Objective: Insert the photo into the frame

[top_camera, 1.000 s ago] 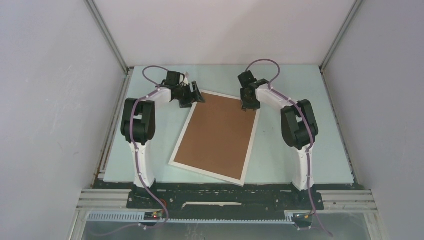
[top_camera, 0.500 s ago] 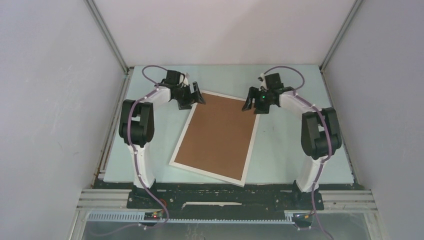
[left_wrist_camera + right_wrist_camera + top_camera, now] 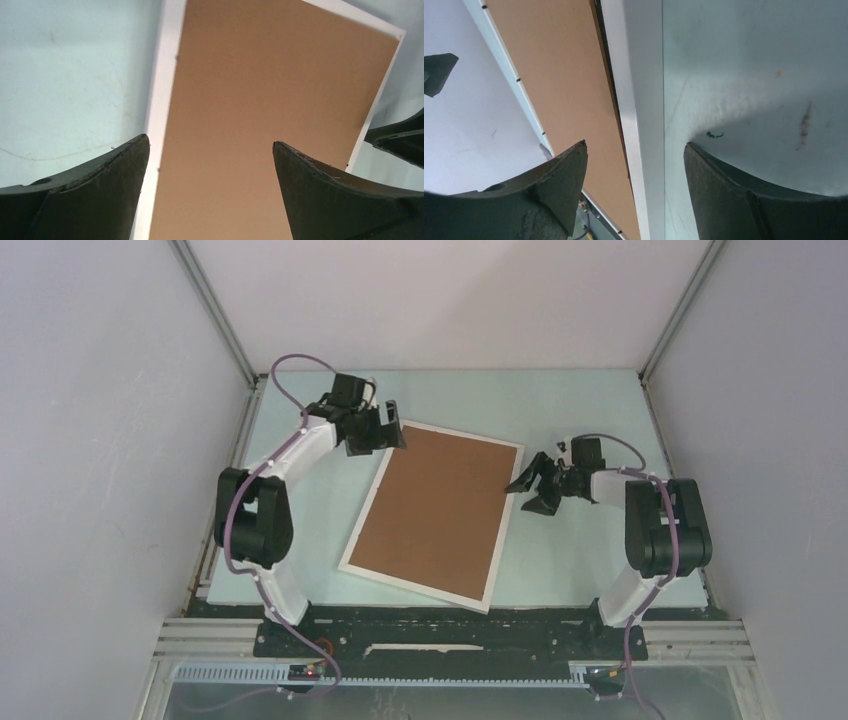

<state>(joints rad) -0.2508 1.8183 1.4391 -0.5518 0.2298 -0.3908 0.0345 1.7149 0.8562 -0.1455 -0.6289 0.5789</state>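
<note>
The white frame (image 3: 415, 585) lies flat and slanted on the table, with the brown backing board (image 3: 435, 510) filling it. The photo is hidden from every view. My left gripper (image 3: 390, 430) is open over the frame's far left corner. In the left wrist view its gripper (image 3: 210, 142) spans the white edge (image 3: 162, 100) and the board (image 3: 270, 90). My right gripper (image 3: 530, 488) is open and empty beside the frame's right edge. In the right wrist view its gripper (image 3: 635, 145) straddles the white edge (image 3: 634, 100), with the board (image 3: 564, 75) to the left.
The pale green table (image 3: 580, 570) is walled by grey panels on the left, right and back. The arm bases stand at the near edge, on a black rail (image 3: 440, 635).
My right gripper has left the frame's far right corner and swung right and nearer, down beside the right edge. The left arm's elbow has swung outward; its gripper stays at the far left corner.
</note>
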